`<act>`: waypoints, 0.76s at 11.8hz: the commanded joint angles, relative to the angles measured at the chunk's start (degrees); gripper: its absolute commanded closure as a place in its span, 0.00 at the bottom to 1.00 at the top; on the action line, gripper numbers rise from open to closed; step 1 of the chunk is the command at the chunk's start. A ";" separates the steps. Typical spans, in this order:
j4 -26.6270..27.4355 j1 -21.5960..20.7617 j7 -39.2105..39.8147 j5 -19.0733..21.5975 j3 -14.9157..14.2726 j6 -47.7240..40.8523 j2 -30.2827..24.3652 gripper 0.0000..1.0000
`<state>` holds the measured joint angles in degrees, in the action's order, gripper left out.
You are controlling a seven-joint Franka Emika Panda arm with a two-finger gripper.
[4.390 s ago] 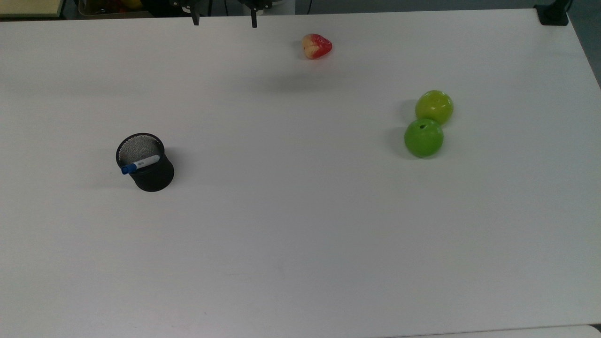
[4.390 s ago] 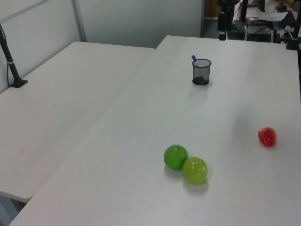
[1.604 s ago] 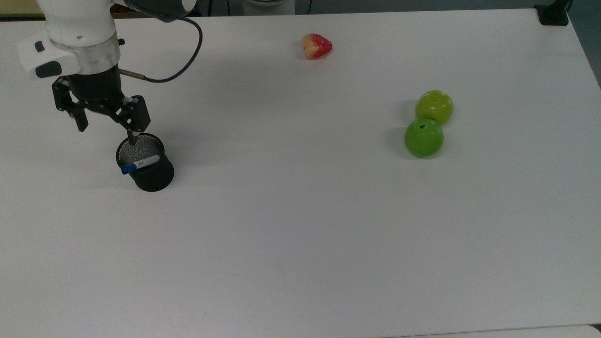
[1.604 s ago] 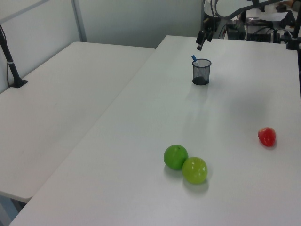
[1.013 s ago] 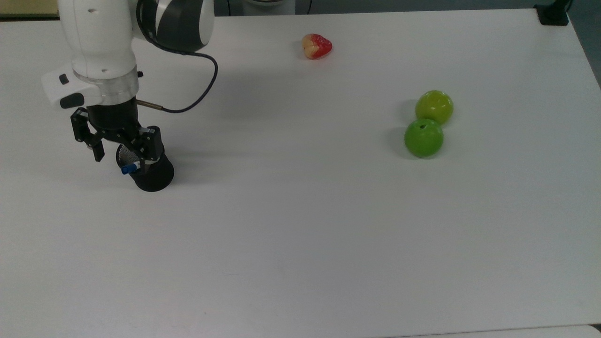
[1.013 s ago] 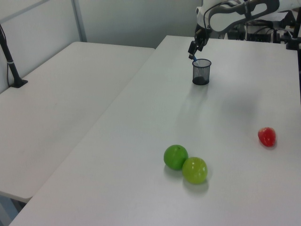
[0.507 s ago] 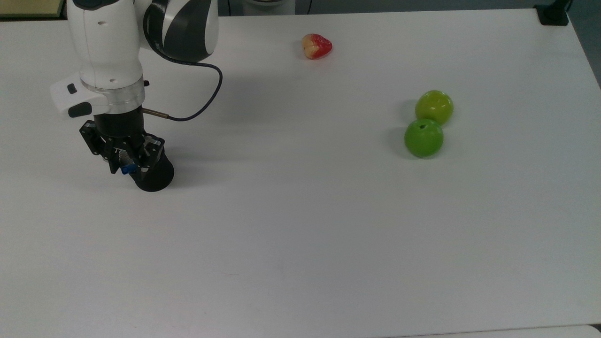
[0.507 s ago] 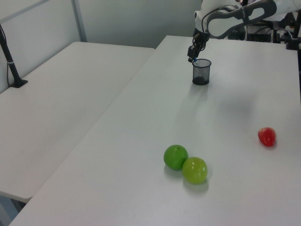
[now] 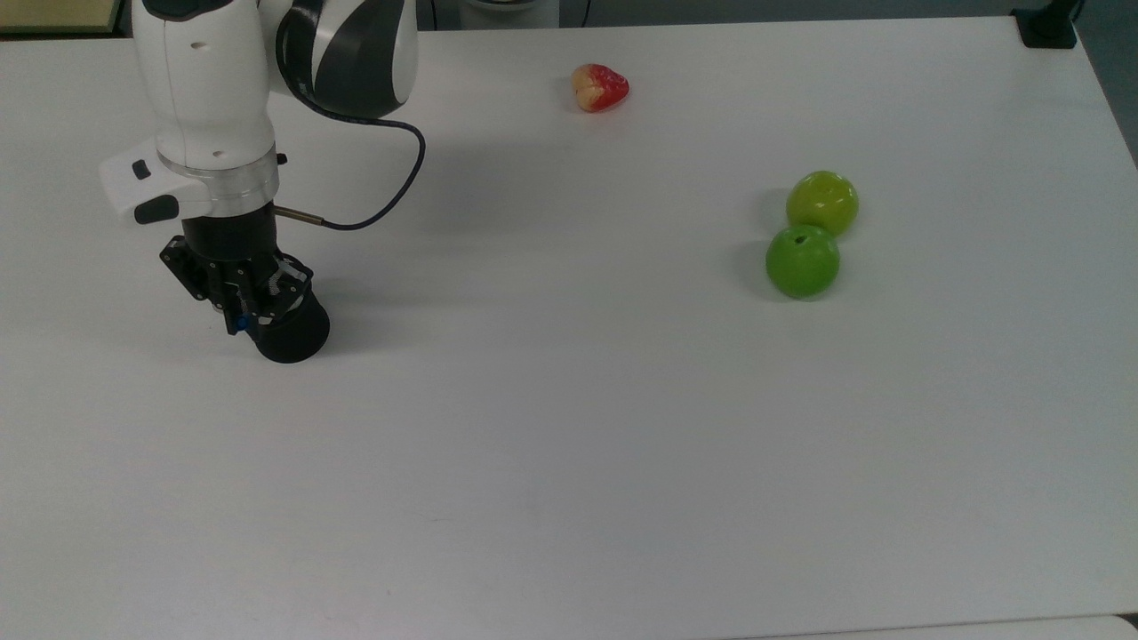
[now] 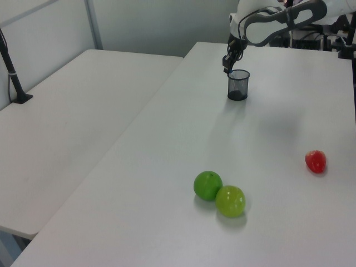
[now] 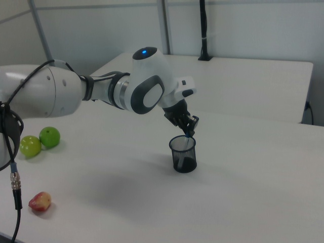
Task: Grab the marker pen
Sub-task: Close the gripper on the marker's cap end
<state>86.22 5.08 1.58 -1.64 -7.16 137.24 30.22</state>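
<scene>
A black mesh pen cup (image 9: 295, 334) stands on the white table (image 9: 569, 444) at the top view's left. The marker pen (image 9: 237, 325) leans out of it, with just its blue cap end showing under my gripper (image 9: 236, 313). The gripper points down over the cup's rim, its fingers shut on the marker's upper end. The right view has the gripper (image 11: 191, 126) just above the cup (image 11: 183, 156), with the marker (image 11: 188, 137) running down into it. In the left view the gripper (image 10: 227, 66) sits at the cup's (image 10: 238, 86) far rim.
Two green apples (image 9: 821, 203) (image 9: 802, 260) touch each other at the top view's right. A red and yellow fruit (image 9: 600, 87) lies near the far edge. The arm's cable (image 9: 391, 191) loops beside the wrist. A second table (image 10: 72, 122) adjoins in the left view.
The arm came down over the cup and its open fingers closed onto the marker's blue cap end. The cup and fruits have not moved.
</scene>
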 commanded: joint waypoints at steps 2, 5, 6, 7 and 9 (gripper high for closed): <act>1.67 -0.42 -1.32 -0.64 -0.13 1.28 -1.13 0.95; 1.58 -0.24 -1.06 -0.64 -0.13 1.10 -1.22 1.00; 1.49 -0.15 -0.97 -0.64 -0.13 1.10 -1.30 1.00; 1.32 0.02 -0.97 -0.64 -0.13 1.02 -1.39 1.00; 1.23 0.20 -0.88 -0.56 -0.13 0.84 -1.92 1.00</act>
<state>86.10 5.19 1.56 -1.64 -7.17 137.24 30.17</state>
